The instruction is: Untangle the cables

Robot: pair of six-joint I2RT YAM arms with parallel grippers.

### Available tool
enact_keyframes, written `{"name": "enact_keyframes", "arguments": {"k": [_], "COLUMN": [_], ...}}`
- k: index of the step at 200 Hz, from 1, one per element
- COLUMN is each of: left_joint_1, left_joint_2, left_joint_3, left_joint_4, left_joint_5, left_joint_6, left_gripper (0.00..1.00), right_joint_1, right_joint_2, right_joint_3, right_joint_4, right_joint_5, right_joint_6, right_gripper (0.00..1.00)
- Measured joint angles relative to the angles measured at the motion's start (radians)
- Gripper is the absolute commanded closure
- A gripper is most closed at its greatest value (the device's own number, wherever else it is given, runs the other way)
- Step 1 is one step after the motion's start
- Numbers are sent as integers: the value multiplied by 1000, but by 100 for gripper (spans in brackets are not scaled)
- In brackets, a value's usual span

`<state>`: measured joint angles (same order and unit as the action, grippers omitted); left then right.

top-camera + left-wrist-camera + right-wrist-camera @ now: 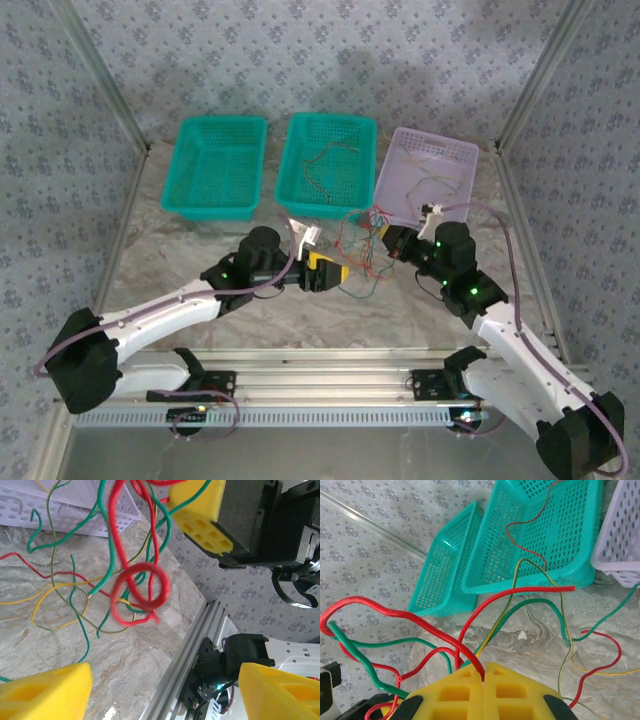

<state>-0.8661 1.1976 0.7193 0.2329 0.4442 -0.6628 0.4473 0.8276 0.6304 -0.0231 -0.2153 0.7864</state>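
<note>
Your left gripper (335, 272) stands released, yellow fingers (45, 692) spread wide with nothing between them. Your right gripper (486, 680), at its 2 o'clock in the top view, is clenched on red and green strands of the cables (145, 569). The tangle spreads over the table between both grippers, with other strands lying toward 12 o'clock in the middle teal basket (300, 195) and the lilac basket (440, 142).

Left arm (160, 310) & right arm (520, 350): white links, black joints, lilac cables, green LEDs; yellow finger pads (517, 687) w/ square pockets.
</note>
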Motion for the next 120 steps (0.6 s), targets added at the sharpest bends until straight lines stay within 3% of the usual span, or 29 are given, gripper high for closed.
{"name": "enact_keyframes", "arguments": {"k": [83,120], "left_joint_1": [1,2], "left_joint_2": [-103,-98], "left_joint_3": [198,262], "left_joint_4": [-200,-270], "left_joint_5": [-175,-208], "left_joint_6": [10,53], "left_gripper": [20,26], "right_joint_1": [125,145], "right_joint_2": [19,20], "right_joint_3": [51,53], "right_joint_4": [-30,-33], "right_joint_5": [101,112], "right_joint_6": [-138,-167], "right_gripper": [100,100]}}
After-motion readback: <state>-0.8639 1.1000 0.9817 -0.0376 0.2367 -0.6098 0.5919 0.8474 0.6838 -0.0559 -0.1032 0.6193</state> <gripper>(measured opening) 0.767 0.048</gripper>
